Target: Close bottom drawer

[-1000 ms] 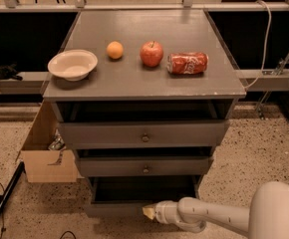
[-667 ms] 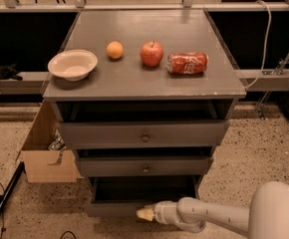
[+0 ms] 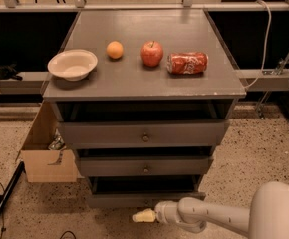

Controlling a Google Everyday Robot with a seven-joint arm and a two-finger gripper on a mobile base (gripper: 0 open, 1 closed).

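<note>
The bottom drawer (image 3: 144, 200) is the lowest of three grey drawers in the cabinet. Its narrow front panel stands pulled out, with a dark opening above it. My gripper (image 3: 142, 216) sits low in front of that panel, just below its middle, at the end of my white arm (image 3: 204, 215) that reaches in from the lower right. The drawer's knob is hidden behind or near the gripper. The middle drawer (image 3: 145, 166) and the top drawer (image 3: 144, 133) also stand partly pulled out.
On the cabinet top (image 3: 134, 78) lie a white bowl (image 3: 72, 64), an orange (image 3: 114, 50), a red apple (image 3: 151, 53) and a crushed red can (image 3: 187, 63). An open cardboard box (image 3: 47, 153) stands on the floor at the cabinet's left. A dark pole (image 3: 2, 198) lies lower left.
My gripper has barely moved along the bottom drawer's front, and is still at about its middle. The bottom drawer has moved partway in; the other drawers look unchanged.
</note>
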